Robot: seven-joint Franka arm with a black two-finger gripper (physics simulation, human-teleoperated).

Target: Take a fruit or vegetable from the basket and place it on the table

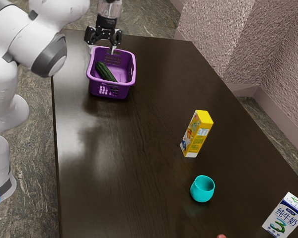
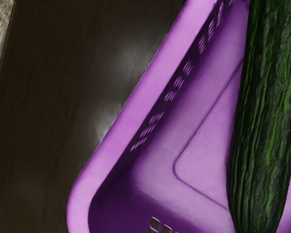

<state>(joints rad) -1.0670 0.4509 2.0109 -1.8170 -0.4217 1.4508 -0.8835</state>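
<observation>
- The desk is the biggest thing here, dark wood, with one long edge down the exterior view's left and its far edge just behind the basket. A broad stretch of bare wood runs from the basket to the yellow carton.
- The white arm comes over that long edge from the exterior view's left.
- The purple basket stands upright near the corner of those two edges, open on top, with slotted walls and a thick rim all round.
- The gripper hangs over the basket's far rim; its jaws are spread wide, with nothing between them.
- The cucumber, the one to be picked, lies inside the basket, slantwise. The wrist view shows bare basket floor between it and one wall.
- The yellow carton stands upright, well apart from the basket.
- The milk carton is near the exterior view's lower right corner, partly cut off.
- The turquoise cup stands between the two cartons, mouth up; I can't tell what it holds.
- A bit of something pinkish peeks in at the exterior view's lower edge.
</observation>
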